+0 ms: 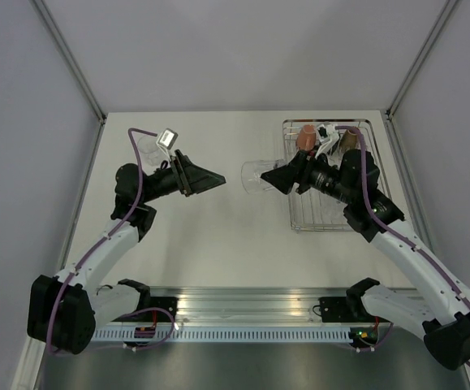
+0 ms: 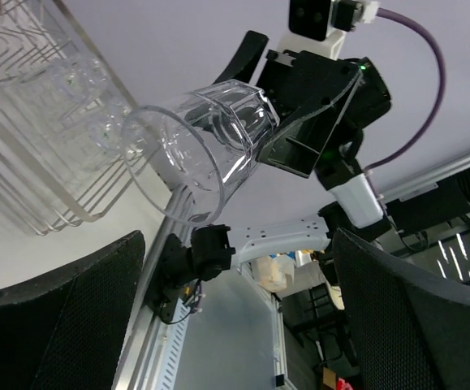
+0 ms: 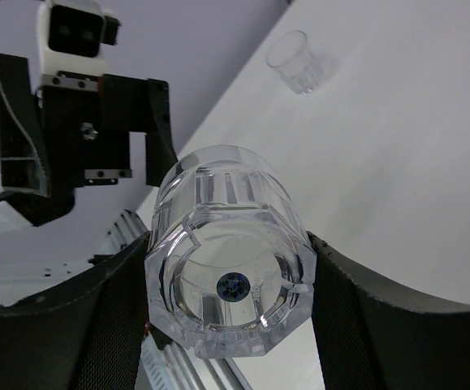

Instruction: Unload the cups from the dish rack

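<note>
My right gripper (image 1: 273, 175) is shut on a clear glass tumbler (image 1: 257, 175) and holds it on its side above the table, left of the dish rack (image 1: 329, 213). In the right wrist view the tumbler's base (image 3: 230, 284) sits between both fingers. My left gripper (image 1: 215, 180) is open and empty and faces the tumbler from the left with a gap between them. In the left wrist view the tumbler's mouth (image 2: 196, 154) points toward my wide-apart fingers (image 2: 56, 317). A salmon-orange mug (image 1: 304, 136) and a brown mug (image 1: 348, 140) sit at the rack's far end. The dark blue mug is hidden.
Another clear tumbler (image 1: 148, 145) stands upright on the table at the far left, also in the right wrist view (image 3: 298, 62). More glasses lie in the rack (image 2: 80, 85). The arm rail (image 1: 243, 307) runs along the near edge. Walls enclose the table.
</note>
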`<action>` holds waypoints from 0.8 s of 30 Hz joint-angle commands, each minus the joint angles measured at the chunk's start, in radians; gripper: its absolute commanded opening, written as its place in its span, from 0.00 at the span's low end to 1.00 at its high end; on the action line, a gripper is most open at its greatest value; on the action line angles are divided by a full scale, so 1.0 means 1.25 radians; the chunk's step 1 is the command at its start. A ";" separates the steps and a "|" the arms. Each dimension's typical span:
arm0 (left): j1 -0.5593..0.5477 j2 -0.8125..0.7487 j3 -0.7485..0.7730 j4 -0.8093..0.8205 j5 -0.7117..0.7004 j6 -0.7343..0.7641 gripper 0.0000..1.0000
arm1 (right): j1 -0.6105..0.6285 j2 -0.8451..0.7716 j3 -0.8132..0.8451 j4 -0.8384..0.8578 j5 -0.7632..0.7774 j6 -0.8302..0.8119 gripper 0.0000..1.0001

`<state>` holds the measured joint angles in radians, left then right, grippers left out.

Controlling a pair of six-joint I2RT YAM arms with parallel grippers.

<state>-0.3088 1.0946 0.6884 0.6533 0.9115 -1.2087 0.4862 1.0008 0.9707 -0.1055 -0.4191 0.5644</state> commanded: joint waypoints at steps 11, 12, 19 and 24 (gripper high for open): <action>-0.067 0.010 0.035 0.181 0.019 -0.096 0.77 | 0.036 0.058 -0.082 0.478 -0.119 0.222 0.42; -0.068 0.012 0.036 0.178 0.018 -0.093 0.76 | 0.048 0.069 -0.081 0.487 -0.118 0.222 0.43; -0.076 0.010 0.043 0.179 0.012 -0.081 0.47 | 0.079 0.100 -0.079 0.516 -0.107 0.228 0.43; -0.076 0.013 0.041 0.168 0.006 -0.060 0.17 | 0.086 0.117 -0.079 0.542 -0.121 0.239 0.43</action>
<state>-0.4011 1.1046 0.7040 0.8249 0.9249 -1.3014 0.5869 1.1400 0.8642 0.4477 -0.5472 0.8455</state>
